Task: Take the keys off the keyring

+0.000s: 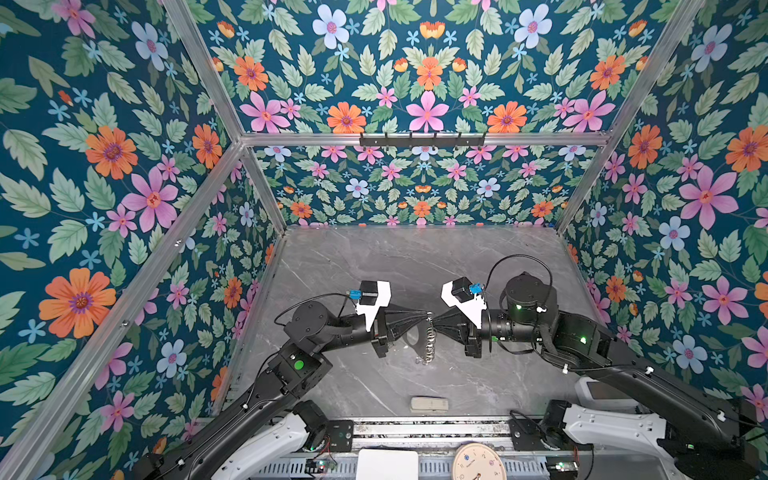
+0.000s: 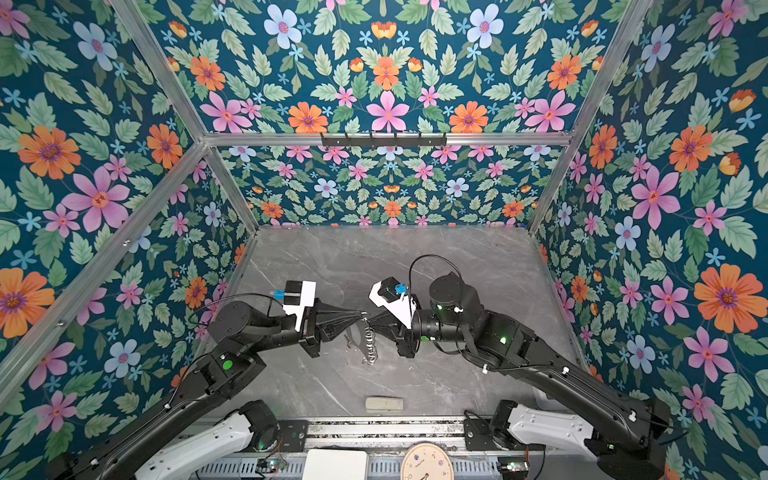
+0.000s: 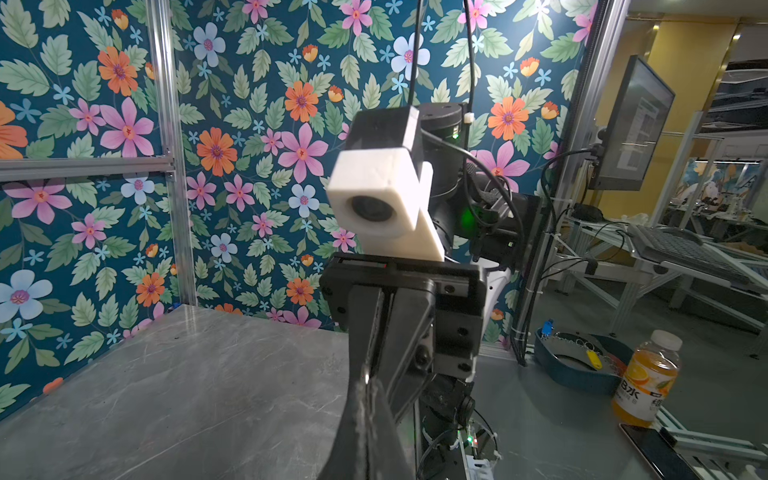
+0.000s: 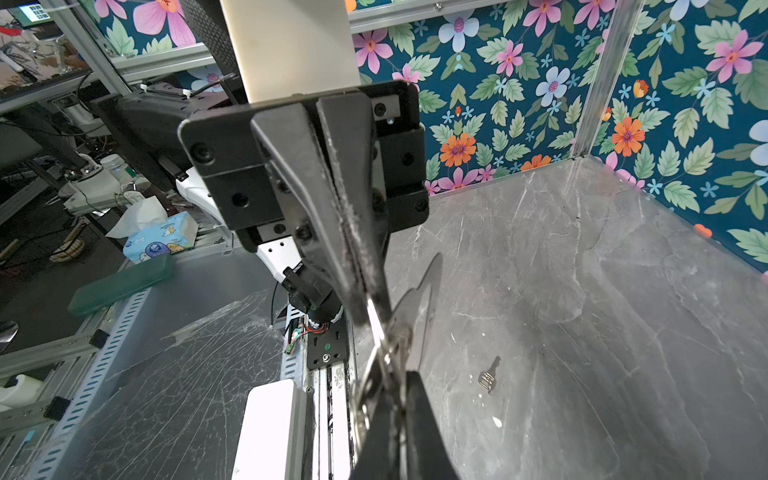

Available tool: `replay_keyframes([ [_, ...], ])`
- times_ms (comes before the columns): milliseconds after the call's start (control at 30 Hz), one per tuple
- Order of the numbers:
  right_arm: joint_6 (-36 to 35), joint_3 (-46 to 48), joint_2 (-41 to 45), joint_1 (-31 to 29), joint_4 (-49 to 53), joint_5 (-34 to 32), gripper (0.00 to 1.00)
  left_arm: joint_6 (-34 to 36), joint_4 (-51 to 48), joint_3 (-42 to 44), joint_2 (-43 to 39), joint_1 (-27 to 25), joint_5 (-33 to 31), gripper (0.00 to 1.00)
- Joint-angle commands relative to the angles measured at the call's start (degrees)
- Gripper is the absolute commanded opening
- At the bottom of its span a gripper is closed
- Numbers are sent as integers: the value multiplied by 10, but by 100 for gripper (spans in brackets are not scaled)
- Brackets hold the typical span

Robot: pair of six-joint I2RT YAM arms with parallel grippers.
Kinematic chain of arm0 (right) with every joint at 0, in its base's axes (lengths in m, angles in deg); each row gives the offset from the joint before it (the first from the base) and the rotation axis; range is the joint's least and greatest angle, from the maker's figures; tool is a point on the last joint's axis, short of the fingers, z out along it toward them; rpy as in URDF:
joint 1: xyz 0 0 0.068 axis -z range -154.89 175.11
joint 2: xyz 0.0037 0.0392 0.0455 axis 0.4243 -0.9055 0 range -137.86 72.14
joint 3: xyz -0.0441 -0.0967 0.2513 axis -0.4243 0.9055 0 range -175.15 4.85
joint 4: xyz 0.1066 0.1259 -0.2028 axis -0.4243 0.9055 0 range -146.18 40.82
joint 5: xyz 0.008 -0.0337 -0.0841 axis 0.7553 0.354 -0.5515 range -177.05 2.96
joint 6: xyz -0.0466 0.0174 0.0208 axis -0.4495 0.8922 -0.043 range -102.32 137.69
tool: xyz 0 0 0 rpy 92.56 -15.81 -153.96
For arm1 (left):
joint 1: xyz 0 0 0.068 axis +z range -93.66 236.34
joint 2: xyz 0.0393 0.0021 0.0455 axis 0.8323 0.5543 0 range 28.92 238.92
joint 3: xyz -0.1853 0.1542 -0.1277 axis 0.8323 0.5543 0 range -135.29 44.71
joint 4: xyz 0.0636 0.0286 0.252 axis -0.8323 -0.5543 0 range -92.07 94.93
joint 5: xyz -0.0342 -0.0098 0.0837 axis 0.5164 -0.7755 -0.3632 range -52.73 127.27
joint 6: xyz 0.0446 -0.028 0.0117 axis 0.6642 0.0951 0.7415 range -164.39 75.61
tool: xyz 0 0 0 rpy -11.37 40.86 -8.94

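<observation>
— Across the grey marble table [image 1: 374,257]: what edges, what room?
— Three sides are closed by floral walls [image 1: 124,187], with aluminium posts [image 1: 266,195] at the back corners. The front edge runs along a metal rail [image 1: 428,428]. The slab is bare behind mid-table and to either side of it. Just inside the front edge lies a pale beige block [image 1: 429,404], well apart from the grippers.
— Fingers?
— Raised over mid-table, left gripper [image 1: 426,316] and right gripper [image 1: 435,319] meet tip to tip. State: left fingers [image 4: 345,187] are pressed together, clamped on silver metal of the keyring [image 1: 430,343]. The right fingers [image 4: 419,415] are nearly together around the ring; pinching or slack, cannot tell.
— Task items?
— The chain hangs straight down from the meeting tips. The flat grey loop [image 4: 424,299] dangles just beside the left fingers. One key [image 4: 489,374] lies flat on the slab below, apart from both grippers. The second key I cannot make out.
</observation>
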Motion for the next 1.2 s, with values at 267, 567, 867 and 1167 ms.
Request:
replay_keyframes([
  [267, -4, 15, 63, -1, 17, -34, 39, 19, -1, -9, -5, 1, 31, 0],
  [567, 23, -18, 55, -1, -18, 15, 38, 17, -1, -10, 2, 0, 49, 0],
  [867, 36, -43, 21, 0, -12, 54, 28, 13, 9, -8, 0, 1, 48, 0],
  [1167, 39, -48, 14, -1, -6, 56, 8, 9, 17, -7, 1, 0, 47, 0],
])
